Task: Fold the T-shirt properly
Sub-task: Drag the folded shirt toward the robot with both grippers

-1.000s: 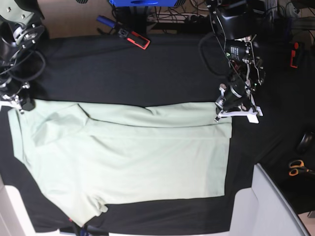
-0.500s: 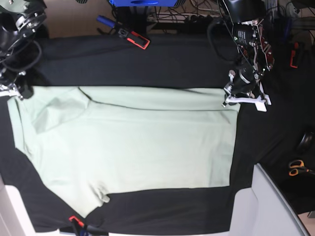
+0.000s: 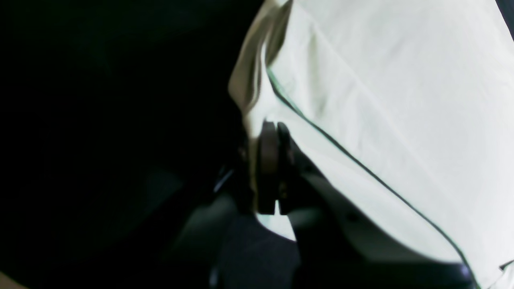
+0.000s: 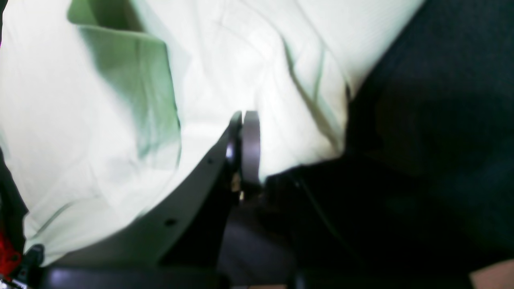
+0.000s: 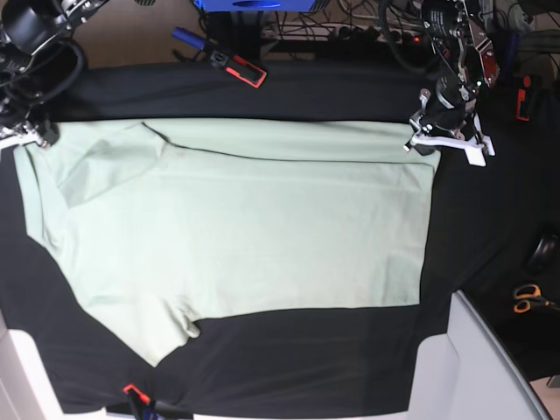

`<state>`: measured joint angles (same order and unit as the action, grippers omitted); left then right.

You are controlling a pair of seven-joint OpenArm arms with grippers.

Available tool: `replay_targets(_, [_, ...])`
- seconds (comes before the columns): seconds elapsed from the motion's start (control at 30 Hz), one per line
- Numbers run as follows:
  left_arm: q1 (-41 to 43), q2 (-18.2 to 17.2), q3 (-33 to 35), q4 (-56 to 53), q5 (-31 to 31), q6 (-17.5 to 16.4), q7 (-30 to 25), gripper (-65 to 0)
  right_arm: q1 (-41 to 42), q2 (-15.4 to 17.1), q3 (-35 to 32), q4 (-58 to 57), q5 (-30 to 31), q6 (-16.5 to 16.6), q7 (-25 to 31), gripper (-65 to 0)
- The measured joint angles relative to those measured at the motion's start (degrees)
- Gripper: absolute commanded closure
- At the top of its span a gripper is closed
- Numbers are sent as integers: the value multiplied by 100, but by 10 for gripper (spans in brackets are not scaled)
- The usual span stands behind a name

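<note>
Surface [image 5: 262, 87], black cloth over it, carries the T-shirt [image 5: 245, 227], which lies nearly flat and spread wide, far edge toward the back, one sleeve sticking out at the near corner. One completed fold visible: one narrow band along the far edge looks doubled over. So I judge this as the folding stage, with the far side and its sleeve already in, and these folds left: near sleeve in, near side in, then halving.

My left gripper [image 5: 435, 140] is pinched closed on the shirt's far corner on the base view's right. My right gripper [image 5: 31, 136] is clamped likewise on the opposite far corner. Both wrist views show cloth running between closed pads [image 3: 268, 160].
</note>
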<state>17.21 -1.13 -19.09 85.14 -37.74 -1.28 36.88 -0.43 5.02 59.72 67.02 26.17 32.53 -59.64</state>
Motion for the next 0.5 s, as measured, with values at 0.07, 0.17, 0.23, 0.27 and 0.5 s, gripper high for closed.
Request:
replay_targets(0.07, [48, 2, -4, 0, 0, -4, 0, 0, -103, -35, -2, 179, 26, 2, -2, 0])
replay_targets(0.17, [177, -4, -11, 2, 2, -7, -7, 0, -323, -48, -17, 225, 417, 2, 17, 0])
replay_targets(0.23, [284, -22, -11, 4, -2, -4, -7, 0, -490, -42, -39, 225, 621, 0, 11, 0])
replay_targets(0.27, [332, -26, -9, 4, -4, -7, -2, 0, -546, -33, -39, 225, 651, -17, -7, 0])
replay_targets(0.5, [566, -33, -17, 20, -24, -24, -11, 0, -584, -24, -39, 225, 691, -15, -4, 0])
